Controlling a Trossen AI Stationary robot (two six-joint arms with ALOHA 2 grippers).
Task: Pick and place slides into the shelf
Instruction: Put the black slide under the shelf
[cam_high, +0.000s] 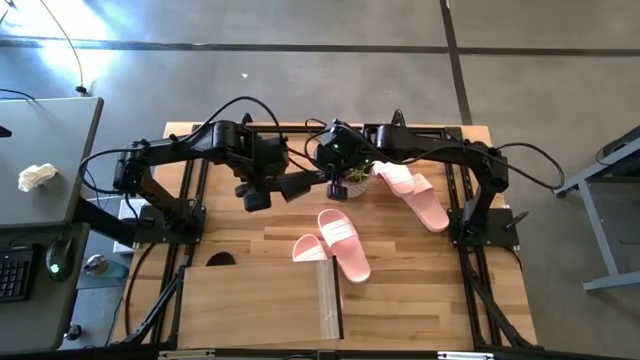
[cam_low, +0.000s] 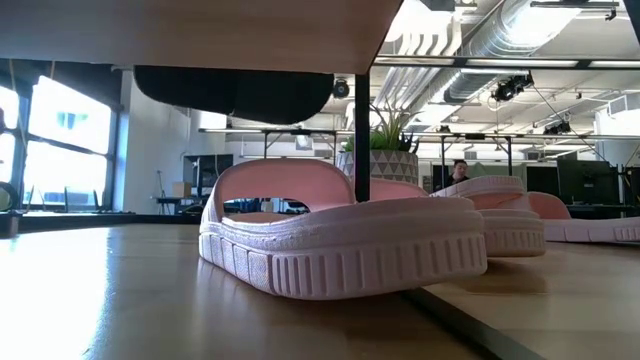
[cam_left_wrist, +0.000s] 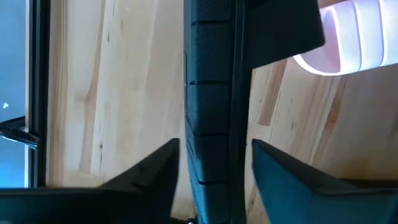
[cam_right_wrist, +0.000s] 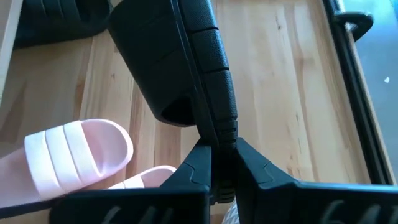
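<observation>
Left wrist | black slide (cam_left_wrist: 211, 112) between left claw (cam_left_wrist: 214, 171) fingers; right claw (cam_right_wrist: 217, 165) pinching it

Two matte black jointed arms — left arm (cam_high: 190, 150), right arm (cam_high: 450, 155) — trailing looped black cables; each gripper's fingers (cam_right_wrist: 193, 168) are dark, angular plastic.

two slides (cam_high: 343, 244) lay side by side mid-table just behind the shelf (cam_high: 255, 300), another slide (cam_high: 222, 259) sat inside it, two more (cam_high: 418, 196) lay to the right, beside a potted plant (cam_high: 356, 177).
</observation>
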